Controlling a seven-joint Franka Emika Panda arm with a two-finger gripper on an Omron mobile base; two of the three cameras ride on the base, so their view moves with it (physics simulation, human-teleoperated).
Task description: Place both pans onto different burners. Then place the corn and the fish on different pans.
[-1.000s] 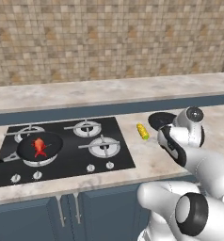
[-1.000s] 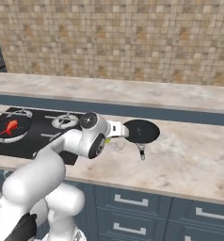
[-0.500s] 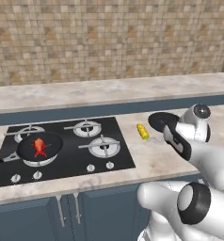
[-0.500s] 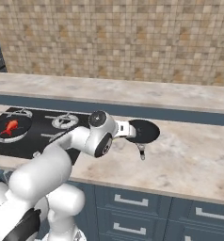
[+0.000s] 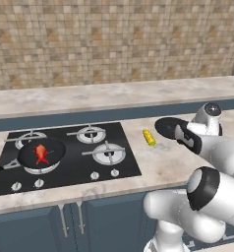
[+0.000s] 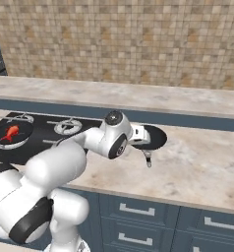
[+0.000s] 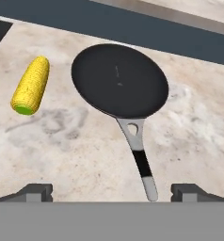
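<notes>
Marbled surface (image 7: 85, 150) beside the cooktop (image 5: 70, 162) carries the second pan (image 7: 119, 81), with the corn (image 7: 31, 85) lying near it but apart. One pan (image 5: 41, 153) already sits on a burner with the fish (image 5: 41, 152) in it. My pincer (image 7: 111, 190) stands wide apart above the handle (image 7: 141, 160). I judge the pan rigid and front-heavy, so I'd grip the handle close to the bowl. Since half a second ago, my hand has swung further out over it.

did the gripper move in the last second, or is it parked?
Yes. In the left base view the gripper has edged a little further over the second pan on the counter, jaws open.
</notes>
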